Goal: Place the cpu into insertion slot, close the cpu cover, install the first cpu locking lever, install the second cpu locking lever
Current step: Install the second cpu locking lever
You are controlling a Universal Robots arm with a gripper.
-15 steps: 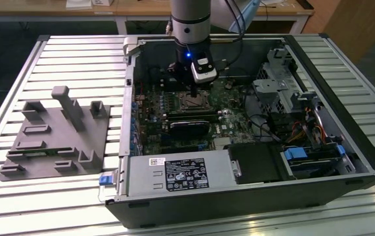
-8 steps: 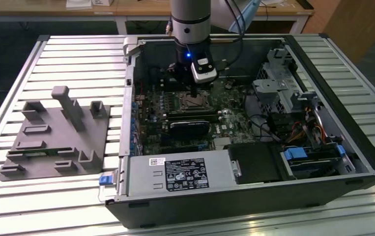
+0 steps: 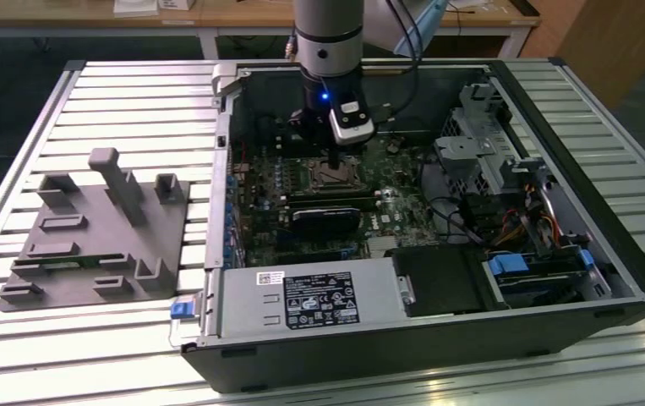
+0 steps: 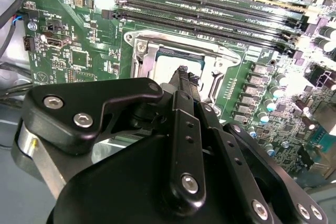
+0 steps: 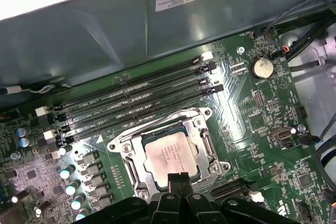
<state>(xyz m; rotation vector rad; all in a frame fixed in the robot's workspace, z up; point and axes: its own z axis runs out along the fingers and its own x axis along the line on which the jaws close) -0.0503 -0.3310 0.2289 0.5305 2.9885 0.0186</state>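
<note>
The cpu (image 5: pixel 170 153), a flat silver square, lies in the insertion slot (image 5: pixel 124 147) on the green board. The slot's silvery metal rim (image 4: pixel 137 45) frames the chip (image 4: pixel 164 65). I cannot tell whether the flat metal frame around the chip is the cpu cover. My gripper (image 5: pixel 177 178) hovers just over one edge of the chip, its black fingers pressed together with nothing between them. In the second wrist view the fingertips (image 4: pixel 184 73) sit low over the socket. In the exterior view the gripper (image 3: pixel 334 161) hangs inside the open computer case above the socket (image 3: pixel 331 176).
Long black memory slots (image 5: pixel 136 100) run beside the socket. A black module (image 3: pixel 325 216) lies on the board close to the socket. The power supply (image 3: pixel 299 300), the drive cage (image 3: pixel 525 271) and cables crowd the case. A grey fixture (image 3: pixel 96 228) stands on the slatted table at the exterior view's left.
</note>
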